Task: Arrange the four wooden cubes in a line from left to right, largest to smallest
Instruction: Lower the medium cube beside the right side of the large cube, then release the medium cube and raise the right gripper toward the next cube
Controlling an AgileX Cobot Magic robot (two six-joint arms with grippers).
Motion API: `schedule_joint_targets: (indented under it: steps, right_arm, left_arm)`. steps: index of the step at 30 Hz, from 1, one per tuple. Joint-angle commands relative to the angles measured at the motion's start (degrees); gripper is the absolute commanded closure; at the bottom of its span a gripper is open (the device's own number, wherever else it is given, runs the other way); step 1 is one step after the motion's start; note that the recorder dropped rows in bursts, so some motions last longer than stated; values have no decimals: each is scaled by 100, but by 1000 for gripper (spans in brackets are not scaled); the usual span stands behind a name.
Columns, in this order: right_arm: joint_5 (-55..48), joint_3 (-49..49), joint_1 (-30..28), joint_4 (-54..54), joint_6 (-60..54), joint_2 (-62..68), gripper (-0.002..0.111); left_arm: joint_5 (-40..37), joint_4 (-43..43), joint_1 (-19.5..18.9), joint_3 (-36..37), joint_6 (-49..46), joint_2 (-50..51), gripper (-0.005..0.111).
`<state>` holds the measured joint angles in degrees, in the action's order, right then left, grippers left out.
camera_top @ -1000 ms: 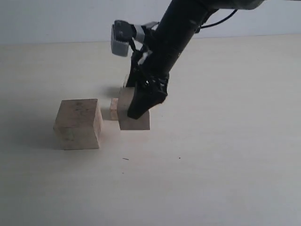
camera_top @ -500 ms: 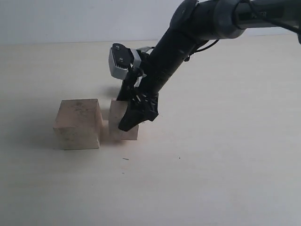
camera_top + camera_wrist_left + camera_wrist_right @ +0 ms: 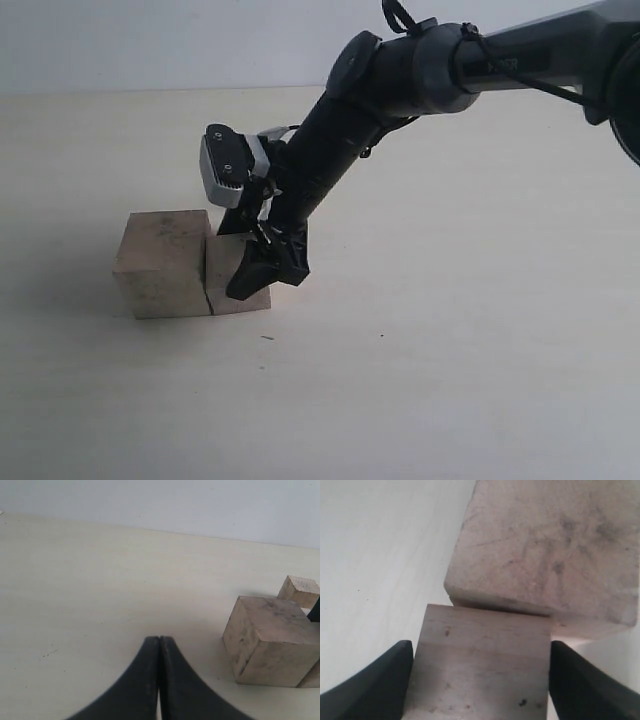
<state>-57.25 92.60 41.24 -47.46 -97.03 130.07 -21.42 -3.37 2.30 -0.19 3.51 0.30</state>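
Observation:
The largest wooden cube (image 3: 165, 262) stands on the table at the left, and the left wrist view shows it too (image 3: 272, 647). A medium wooden cube (image 3: 232, 287) rests right beside it, touching its right face. My right gripper (image 3: 262, 270) is shut on this medium cube (image 3: 480, 665), one finger on each side, with the largest cube (image 3: 550, 550) just beyond. A smaller cube (image 3: 300, 591) sits behind the largest one; in the exterior view the arm hides it. No fourth cube shows in any view. My left gripper (image 3: 159, 639) is shut and empty, high over bare table, out of the exterior view.
The pale table (image 3: 450, 380) runs to a white wall (image 3: 150, 40) at the back. My right arm (image 3: 400, 80) reaches in from the upper right across the middle.
My right gripper has carried the medium cube leftward and down until it touches the largest cube. The small cube behind is now hidden in the exterior view.

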Motion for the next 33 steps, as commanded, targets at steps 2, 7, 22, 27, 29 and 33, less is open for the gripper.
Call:
schedule_joint_targets:
  steps: [2,7,22,27,29,33]
  right_arm:
    - [168,-14,11,282,118,-13,89]
    - [290,-14,11,282,583,-13,59]
    - [232,-14,11,1758,3010,-1088,27]
    - [44,-24,11,3729,5178,-1141,34]
    - [113,-24,11,3709,5208,-1000,35]
    - [512,-24,11,3325,5208,-676,36]
  left_arm:
    - [80,18,44,19,-11,-30,107]
    - [80,18,44,19,-11,-30,107]
    - [80,18,44,19,-11,-30,107]
    - [80,18,44,19,-11,-30,107]
    - [80,18,44,19,-11,-30,107]
    - [80,18,44,19,-11,-30,107]
